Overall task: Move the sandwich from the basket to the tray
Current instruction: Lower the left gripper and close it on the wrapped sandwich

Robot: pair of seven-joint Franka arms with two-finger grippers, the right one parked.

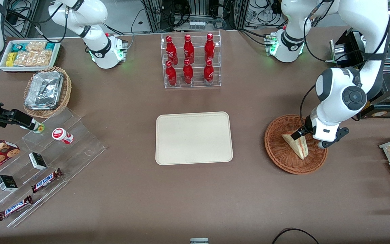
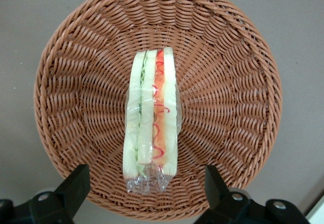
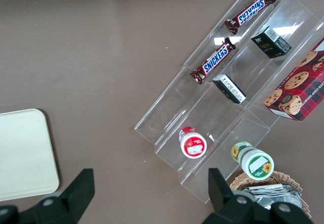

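On the table the tray lies bare in the middle, and the basket sits toward the working arm's end with the sandwich lying in it. Our pincer hangs just over the basket with its fingers spread wide, one to each side of the sandwich's wrapped tail, touching nothing that we can see.

We judge the step in hand to be the grasp. The wedge stands on edge with its cut edge up, so we should come straight down and let the fingers meet the two bread faces, not the filling edge. The clear wrap looks slippery and the bread soft, so we would close near the thicker middle of the wedge, rather than on the crimped tail, and gently. The wicker floor lies right under the sandwich, so we should stop before the fingertips catch the weave. Then lift clear of the rim before crossing to the tray.

Of writing, we can read SNICKERS on two bars on the clear stepped stand toward the parked arm's end. The red bottles in their rack bear a white script we cannot read. The sandwich wrap shows no label.
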